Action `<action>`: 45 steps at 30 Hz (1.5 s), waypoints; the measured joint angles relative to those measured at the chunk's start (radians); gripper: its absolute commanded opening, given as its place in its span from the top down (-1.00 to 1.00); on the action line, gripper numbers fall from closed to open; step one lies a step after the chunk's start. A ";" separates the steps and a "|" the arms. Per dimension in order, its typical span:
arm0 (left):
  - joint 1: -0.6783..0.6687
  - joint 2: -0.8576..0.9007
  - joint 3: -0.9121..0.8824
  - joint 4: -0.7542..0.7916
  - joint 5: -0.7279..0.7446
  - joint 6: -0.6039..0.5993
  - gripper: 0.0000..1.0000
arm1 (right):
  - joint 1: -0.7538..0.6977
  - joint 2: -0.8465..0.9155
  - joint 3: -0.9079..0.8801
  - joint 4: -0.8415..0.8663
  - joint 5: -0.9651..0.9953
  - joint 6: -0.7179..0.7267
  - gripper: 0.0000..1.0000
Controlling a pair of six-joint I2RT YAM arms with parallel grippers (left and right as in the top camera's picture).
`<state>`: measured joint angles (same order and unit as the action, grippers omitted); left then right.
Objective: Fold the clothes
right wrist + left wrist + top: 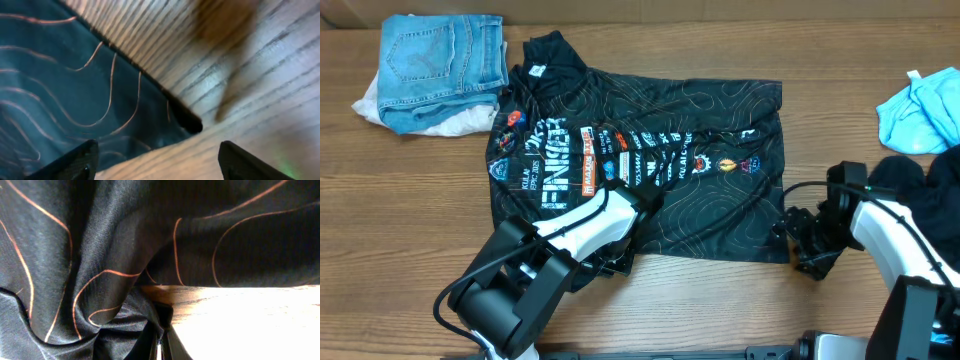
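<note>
On the table point(400, 220), overhead: jersey point(640, 170) spread flat; right gripper point(803, 245) just beside its near right corner. Left wrist: left gripper point(161, 349) clenched on bunched jersey hem. Right wrist: jaws apart, empty, straddling the jersey corner.

The left gripper point(161, 347) is closed on a fold of the jersey point(100, 245) that buries its fingertips. From overhead, the left arm point(590, 225) covers it. The bottom edge crops the right gripper point(157, 162) to two finger stubs. The table point(250, 75) ahead of them is blurred. The jersey's small logos point(715, 163) are unreadable.
</note>
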<state>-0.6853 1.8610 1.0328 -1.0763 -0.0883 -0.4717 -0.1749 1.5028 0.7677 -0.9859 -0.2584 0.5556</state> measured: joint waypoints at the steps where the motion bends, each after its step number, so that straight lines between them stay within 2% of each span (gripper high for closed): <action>1: 0.000 0.000 0.000 0.000 0.000 0.000 0.92 | 0.000 0.000 -0.014 0.020 0.000 0.009 -0.54; 5: 0.000 0.000 0.000 0.000 0.000 0.000 0.91 | 0.000 0.000 -0.071 0.078 0.000 0.045 -0.48; 10: 0.000 0.000 0.000 0.000 0.000 0.000 0.92 | 0.000 -0.014 -0.095 0.089 -0.005 0.082 -0.25; 15: 0.000 0.000 0.000 0.000 0.001 0.000 0.92 | 0.000 -0.017 -0.104 0.099 -0.012 0.102 0.12; 19: 0.000 0.000 0.000 -0.001 0.002 0.000 0.92 | 0.000 -0.017 -0.108 0.107 -0.021 0.107 0.23; 22: 0.000 0.000 0.000 -0.003 0.002 0.000 0.92 | 0.000 -0.017 -0.111 0.129 -0.028 0.107 0.55; 28: 0.000 0.000 0.000 -0.004 0.002 0.000 0.92 | 0.000 -0.017 -0.115 0.172 -0.039 0.126 0.55; 29: 0.000 0.000 0.000 -0.004 0.002 0.000 0.92 | 0.000 -0.017 -0.115 0.175 -0.040 0.125 0.60; 30: 0.000 0.000 0.000 -0.004 0.002 0.000 0.92 | 0.000 -0.017 -0.115 0.175 -0.039 0.124 0.83; 31: 0.000 0.000 0.000 -0.004 0.002 0.000 0.92 | 0.000 -0.017 -0.115 0.175 -0.037 0.128 0.92; 38: 0.000 -0.018 0.000 -0.056 0.003 0.000 0.92 | 0.000 -0.017 -0.116 0.172 -0.015 0.133 0.92; 45: 0.000 -0.200 0.051 -0.190 0.003 0.000 0.92 | 0.001 -0.017 -0.108 0.149 0.005 0.149 0.92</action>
<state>-0.6853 1.6615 1.0840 -1.2667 -0.0853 -0.4721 -0.1741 1.4857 0.6598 -0.8368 -0.2539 0.7044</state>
